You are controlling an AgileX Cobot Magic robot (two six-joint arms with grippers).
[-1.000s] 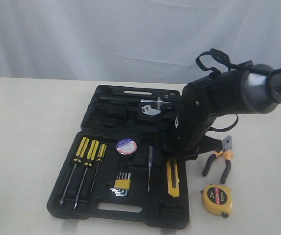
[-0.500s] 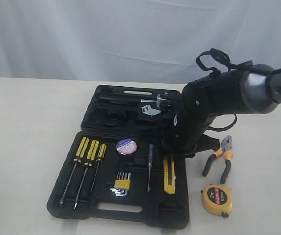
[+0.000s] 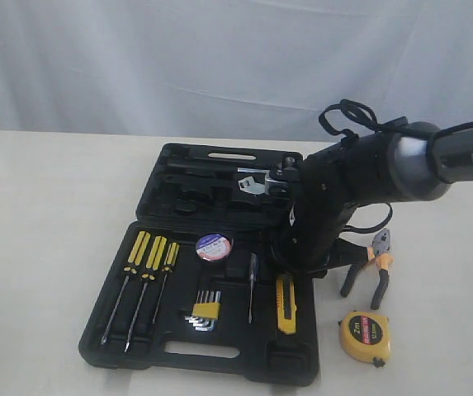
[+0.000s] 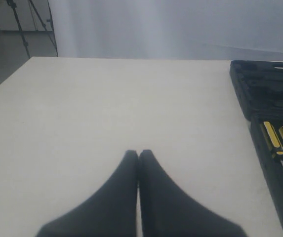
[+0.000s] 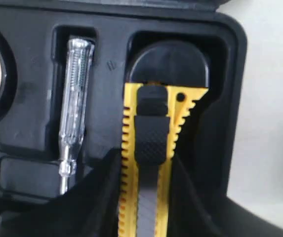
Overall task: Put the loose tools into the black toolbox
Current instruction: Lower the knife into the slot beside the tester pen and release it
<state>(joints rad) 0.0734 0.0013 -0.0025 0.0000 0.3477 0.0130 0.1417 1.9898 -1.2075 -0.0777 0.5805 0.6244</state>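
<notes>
The black toolbox (image 3: pixel 219 361) lies open on the table. The black tape roll (image 3: pixel 213 246) sits in a round recess of its front half. My right gripper (image 3: pixel 290 266) is low over the box's right end, shut on the yellow-and-black utility knife (image 3: pixel 286 304). In the right wrist view the fingers (image 5: pixel 104 197) press both sides of the knife (image 5: pixel 148 133), whose black end lies in a moulded recess of the toolbox (image 5: pixel 230 59). The orange-handled pliers (image 3: pixel 372 268) and the yellow tape measure (image 3: pixel 364 336) lie on the table right of the box. My left gripper (image 4: pixel 139 154) is shut and empty over bare table.
Three yellow-handled screwdrivers (image 3: pixel 148 256) and a hex key set (image 3: pixel 205 312) fill recesses in the front half. A clear-handled tester screwdriver (image 5: pixel 74 103) lies beside the knife. A silver wrench (image 3: pixel 251 183) rests in the rear half. The toolbox edge (image 4: pixel 264 89) shows in the left wrist view.
My right arm has shifted slightly lower over the toolbox. The utility knife has moved slightly with it, settling along its recess. The left gripper is still shut and has not moved.
</notes>
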